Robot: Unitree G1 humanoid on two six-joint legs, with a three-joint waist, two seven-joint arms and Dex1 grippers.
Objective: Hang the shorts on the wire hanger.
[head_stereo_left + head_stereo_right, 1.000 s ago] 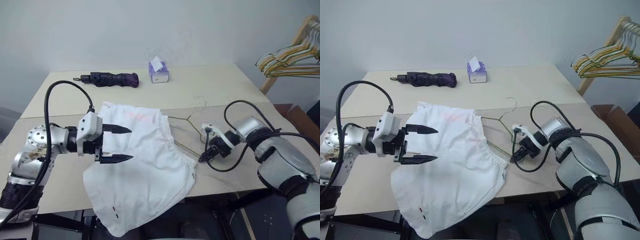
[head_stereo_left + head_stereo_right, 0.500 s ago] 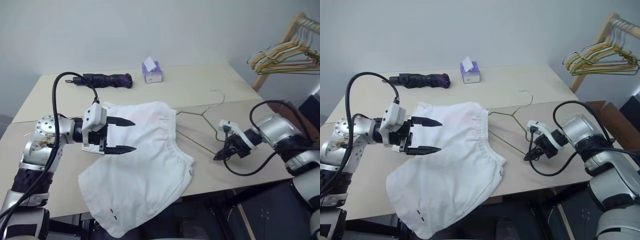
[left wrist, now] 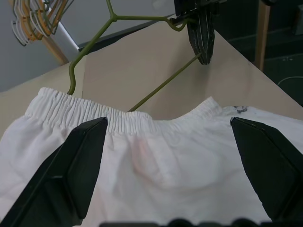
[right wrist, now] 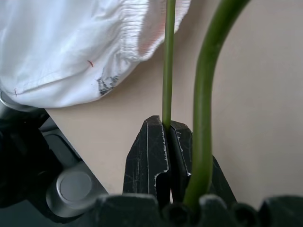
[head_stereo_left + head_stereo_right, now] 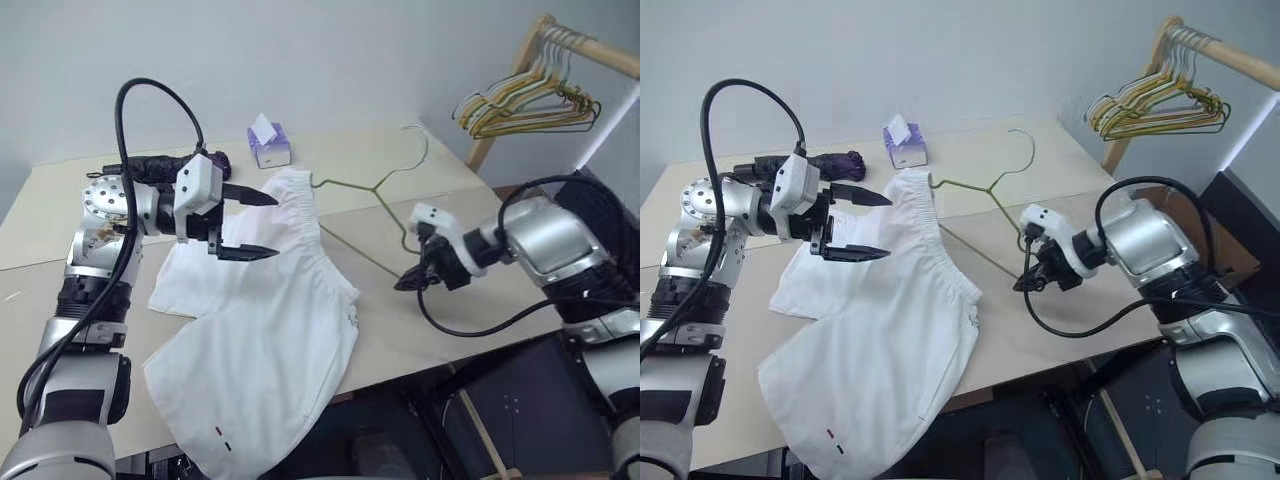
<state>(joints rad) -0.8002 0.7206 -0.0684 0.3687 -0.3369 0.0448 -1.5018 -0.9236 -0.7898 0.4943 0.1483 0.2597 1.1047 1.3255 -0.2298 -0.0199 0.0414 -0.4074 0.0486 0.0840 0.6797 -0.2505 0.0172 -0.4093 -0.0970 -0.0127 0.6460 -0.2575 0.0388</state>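
The white shorts [image 5: 270,330] lie spread on the table, one leg hanging over the front edge. Their gathered waistband [image 3: 118,120] faces the olive wire hanger [image 5: 372,188]. My right gripper [image 5: 405,283] is shut on the hanger's thin wire [image 4: 168,61] near one corner and holds it tilted off the table, hook [image 5: 1025,150] upward. The hanger's far corner and lower bar run in under the waistband. My left gripper [image 5: 270,226] hovers open just above the shorts near the waistband, its fingers [image 3: 71,175] wide apart with nothing between them.
A purple tissue box [image 5: 268,145] and a dark folded umbrella [image 5: 165,165] lie at the back of the beige table [image 5: 420,335]. A wooden rack with bunched yellow and green hangers [image 5: 520,100] stands to the right, beyond the table.
The camera has swung right. My right gripper still holds the hanger tilted hook-up. My open left gripper has risen and moved forward over the shorts.
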